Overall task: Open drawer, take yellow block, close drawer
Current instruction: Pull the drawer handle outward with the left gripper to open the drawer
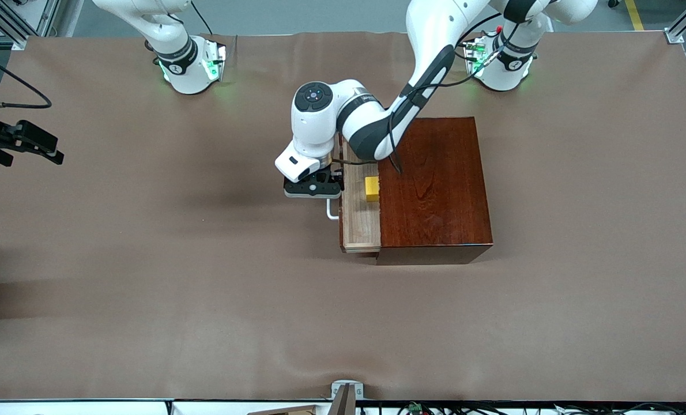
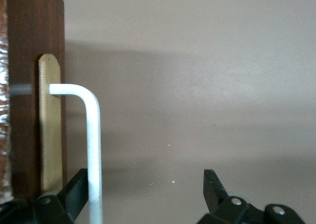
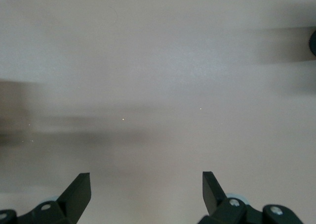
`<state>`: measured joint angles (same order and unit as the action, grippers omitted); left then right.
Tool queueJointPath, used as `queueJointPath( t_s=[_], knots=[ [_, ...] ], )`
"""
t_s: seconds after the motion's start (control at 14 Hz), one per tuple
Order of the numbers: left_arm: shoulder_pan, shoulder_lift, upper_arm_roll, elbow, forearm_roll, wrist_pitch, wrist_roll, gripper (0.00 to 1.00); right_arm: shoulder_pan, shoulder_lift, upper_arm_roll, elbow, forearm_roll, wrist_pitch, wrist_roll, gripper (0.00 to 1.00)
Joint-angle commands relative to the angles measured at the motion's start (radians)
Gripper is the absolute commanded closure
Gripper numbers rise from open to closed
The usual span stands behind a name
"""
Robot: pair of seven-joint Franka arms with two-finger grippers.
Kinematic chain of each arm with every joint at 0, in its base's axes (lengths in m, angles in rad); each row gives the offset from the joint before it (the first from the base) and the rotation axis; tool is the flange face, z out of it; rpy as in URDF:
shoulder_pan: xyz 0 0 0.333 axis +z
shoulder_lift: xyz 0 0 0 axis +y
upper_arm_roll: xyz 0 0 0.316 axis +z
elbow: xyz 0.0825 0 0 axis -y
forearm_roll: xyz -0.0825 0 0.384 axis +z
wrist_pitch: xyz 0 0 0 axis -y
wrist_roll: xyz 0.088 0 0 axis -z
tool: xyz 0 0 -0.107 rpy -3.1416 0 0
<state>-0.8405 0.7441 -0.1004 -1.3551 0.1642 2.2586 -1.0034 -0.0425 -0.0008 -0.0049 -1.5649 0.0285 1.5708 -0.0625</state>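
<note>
The drawer [image 1: 359, 222] is pulled partway out of the dark reddish-brown box [image 1: 438, 184]. The yellow block [image 1: 372, 188] lies in the pale tray, close to the box's opening. My left gripper [image 1: 314, 187] is at the drawer's white handle [image 1: 332, 210]. In the left wrist view the gripper [image 2: 143, 192] is open, and the handle bar [image 2: 94, 145] stands between the fingers, close against one finger [image 2: 74, 189]. The drawer front [image 2: 34, 85] is beside it. My right gripper [image 1: 43, 144] waits open over the right arm's end of the table; its wrist view [image 3: 145, 189] shows cloth and part of a round black object at the right edge.
A brown cloth [image 1: 204, 288] covers the table. The box stands near the middle, toward the left arm's base [image 1: 507, 63]. The right arm's base [image 1: 190, 66] stands at the table's edge. A small metal bracket [image 1: 346, 392] sits at the table edge nearest the front camera.
</note>
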Motion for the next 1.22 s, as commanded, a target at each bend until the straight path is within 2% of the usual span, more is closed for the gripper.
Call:
queueJointPath(
  t_s=[0.0, 1.15],
  knots=[
    [0.003, 0.014, 0.001, 0.034, -0.006, -0.047, 0.003, 0.0, -0.017, 0.002, 0.013, 0.014, 0.005, -0.009, 0.003, 0.0],
    [-0.012, 0.029, -0.035, 0.067, -0.026, 0.09, -0.001, 0.0, -0.017, 0.002, 0.013, 0.014, 0.005, -0.009, 0.003, 0.0]
  ],
)
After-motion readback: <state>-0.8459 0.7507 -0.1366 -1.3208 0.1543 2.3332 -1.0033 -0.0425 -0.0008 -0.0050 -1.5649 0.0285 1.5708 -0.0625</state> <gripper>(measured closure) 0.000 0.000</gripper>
